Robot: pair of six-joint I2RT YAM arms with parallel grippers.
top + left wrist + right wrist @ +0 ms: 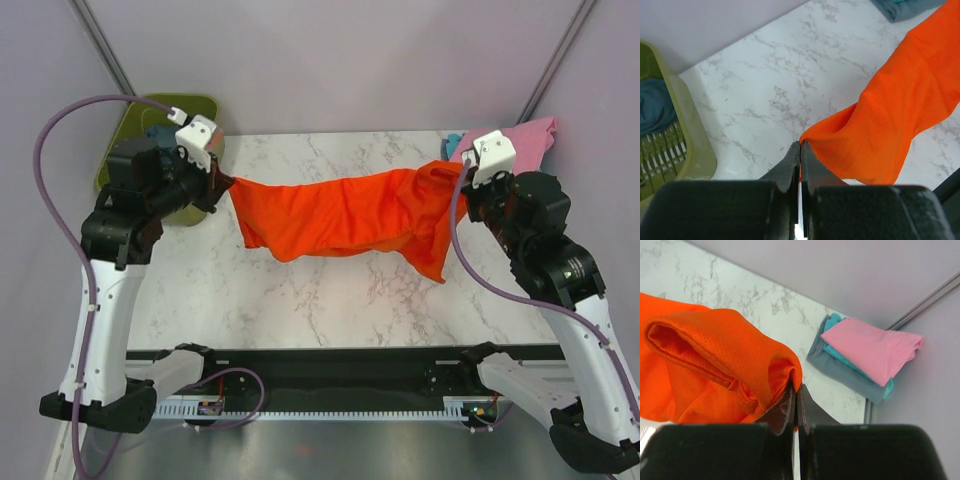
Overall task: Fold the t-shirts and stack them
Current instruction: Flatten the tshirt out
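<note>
Top view: the orange-red t-shirt (340, 215) hangs stretched between the 2 hands over the marble tabletop (300, 300), sagging in the middle. A loose flap droops at its right end, and I cannot tell whether that flap touches the marble. The left hand (222, 183) grips the shirt's left end just beside the olive-green basket (125, 135). The right hand (462, 172) grips the right end, near the pink t-shirt (530, 135) at the far right corner. The shirt looks light, soft and limp; it will likely keep no shape of its own, so hold it at 2 spread points along an edge.

Left wrist view: the left hand's fingers are pressed together on a pinched corner of orange-red cloth, which fans out to the right, away from the hand. A dark blue cloth (655, 107) lies in the basket at left.

Right wrist view: the right hand's fingers are clamped together on a doubled, stitched edge, probably a sleeve or hem. That makes a firmer hold than plain cloth. The shirt bunches up to the left of the hand. Beyond it, the pink t-shirt lies folded on a light teal t-shirt (832, 324) and a slate-blue t-shirt (840, 371).
</note>
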